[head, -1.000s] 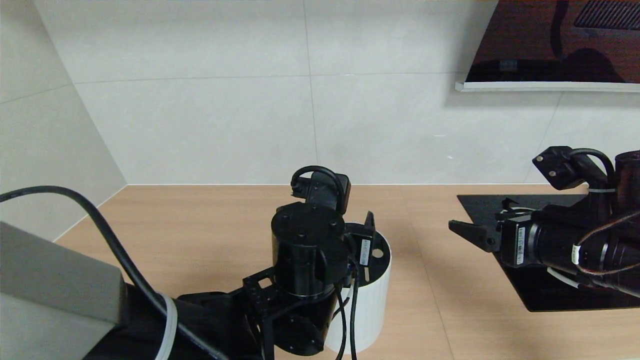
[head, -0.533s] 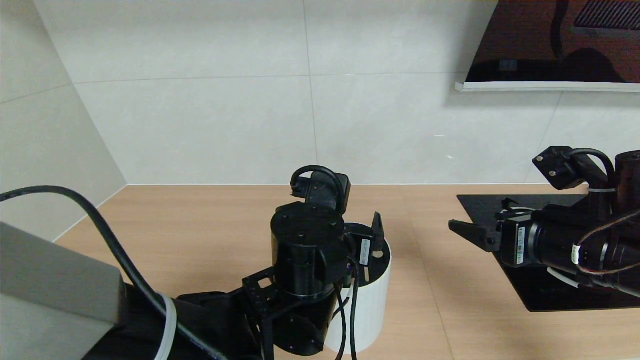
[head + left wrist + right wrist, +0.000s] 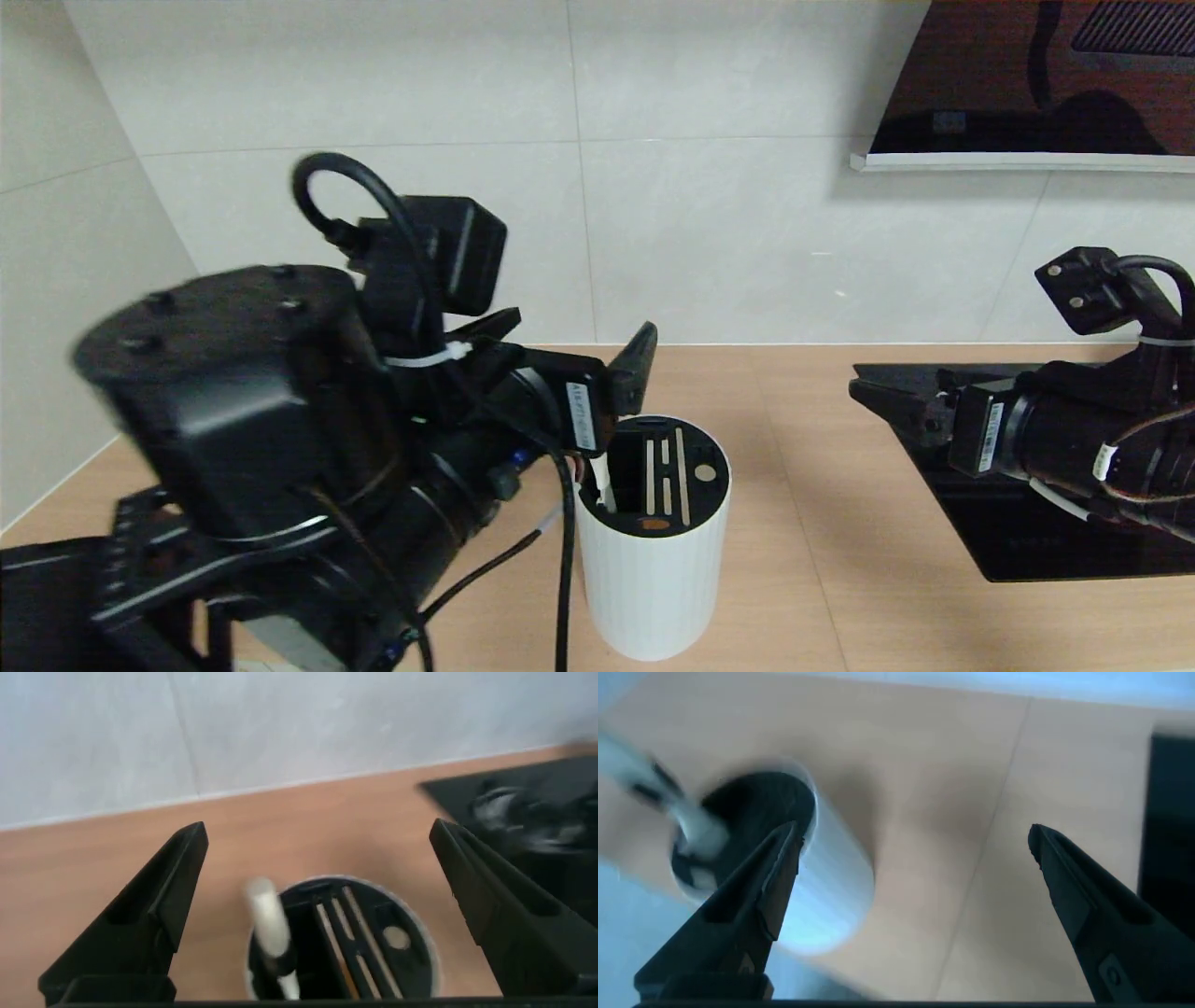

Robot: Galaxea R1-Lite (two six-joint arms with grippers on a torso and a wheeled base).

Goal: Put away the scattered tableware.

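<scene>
The white holder (image 3: 653, 560) stands on the tabletop (image 3: 803, 560), with a white-handled utensil (image 3: 266, 919) inside. The left gripper (image 3: 318, 833) hangs above the holder, spread wide; the right gripper (image 3: 913, 833), also wide, is to the holder's right.

White ribbed cylindrical holder (image 3: 653, 560) stands midway along the light wooden counter (image 3: 822, 523). Bare wood separates it from the flat black cooktop (image 3: 1008, 551) rightward.

Holder (image 3: 374, 917) framed by spread tool (image 3: 318, 833)
</scene>
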